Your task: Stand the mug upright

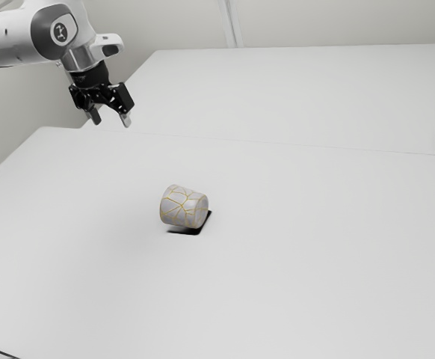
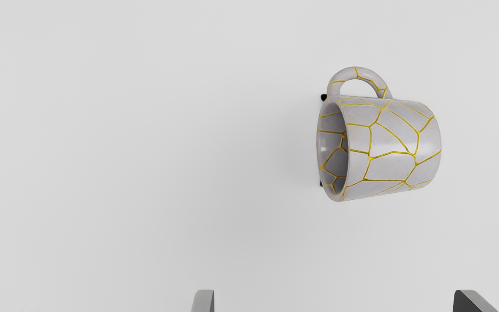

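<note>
So, mug (image 1: 184, 207): tipped over on the counter (image 1: 315, 262)
Pattern: yellow cracks
End effector (image 1: 110, 120): spread wide, raised, well apart from mug

White table (image 1: 322, 269), plain top. Beyond it, another broad white surface (image 1: 292, 97). Pale grey wall (image 1: 337, 22) behind, upright strip (image 1: 231, 22) on it. Light soft, even.
</note>
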